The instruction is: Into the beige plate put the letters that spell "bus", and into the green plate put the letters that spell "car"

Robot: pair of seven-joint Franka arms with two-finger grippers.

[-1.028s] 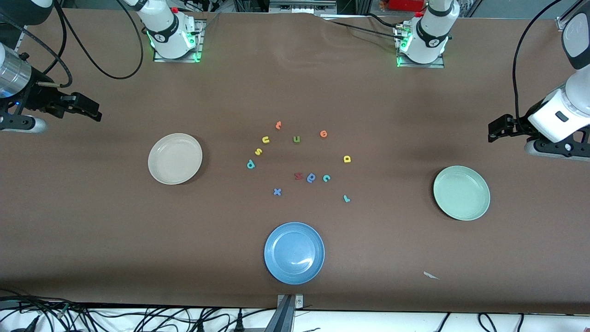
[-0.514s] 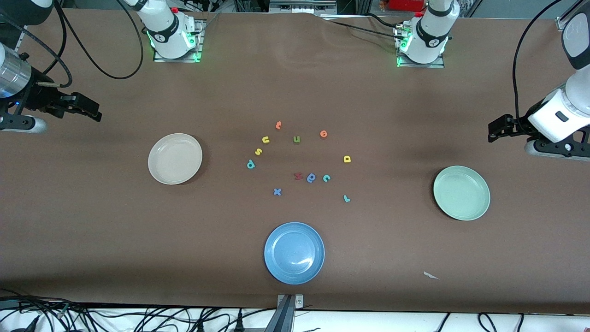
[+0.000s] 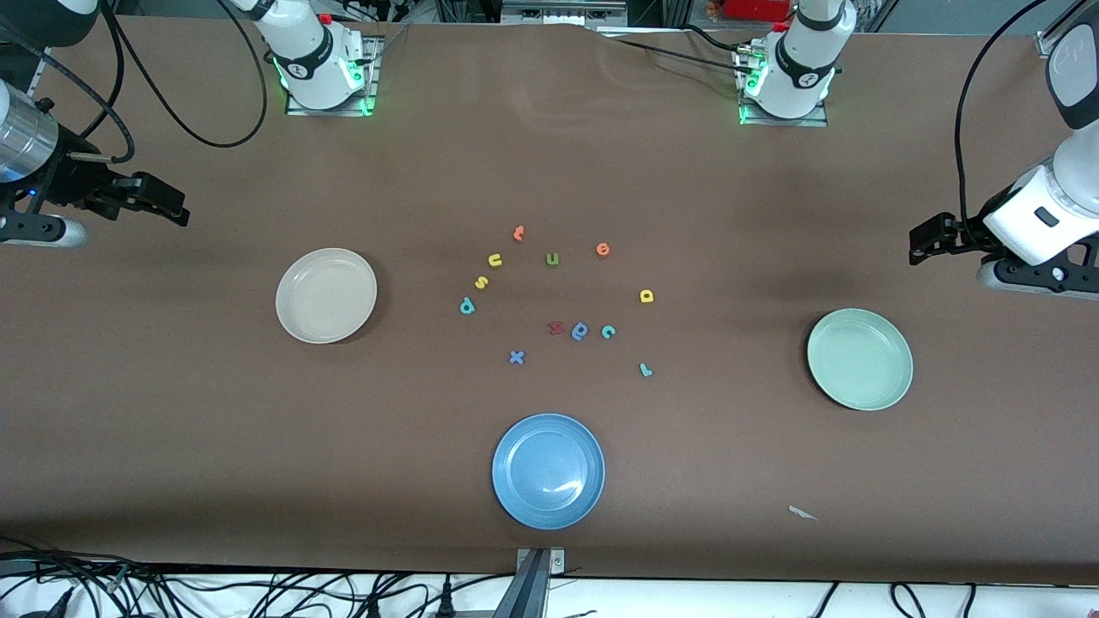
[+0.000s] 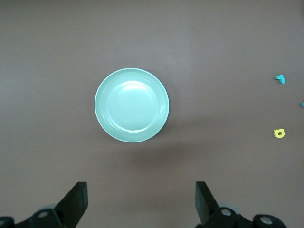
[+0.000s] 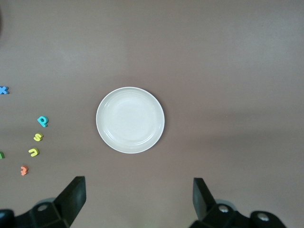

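- Beige plate [image 3: 325,295] on the brown worktop [image 3: 773,215] toward the right arm's end, bare inside; seen whole in the right wrist view [image 5: 130,119].
- Green plate [image 3: 859,359] toward the left arm's end, bare too, a little nearer the front camera than the beige one; centred in the left wrist view [image 4: 131,105].
- Blue plate [image 3: 548,470] nearest the front camera, midway along the worktop.
- Loose letters in the middle, between the two side plates, none on any plate.
- For "bus": teal b [image 3: 466,305], yellow s [image 3: 482,282] and yellow u [image 3: 495,260], close together in a slanting row on the beige-plate edge of the cluster, b nearest the camera, u farthest.
- For "car": teal c [image 3: 608,331], yellow a [image 3: 646,296] and teal r [image 3: 645,369] on the green-plate edge of the cluster, spaced apart, r nearest the camera.
- Others: orange letter [image 3: 518,233] farthest from the camera, olive u [image 3: 552,259] beside the yellow u, orange round letter [image 3: 603,249], red letter [image 3: 555,327] touching or just beside a blue round letter [image 3: 579,330], blue x [image 3: 516,357].
- Right gripper [image 3: 176,208] up over bare worktop at its own end, fingers [image 5: 73,194] spread wide, nothing between them; arm waiting.
- Left gripper [image 3: 917,249] up over bare worktop at its end, fingers [image 4: 76,200] spread wide, holding nothing; arm waiting.
- Small white scrap [image 3: 802,512] on the worktop near the front edge.
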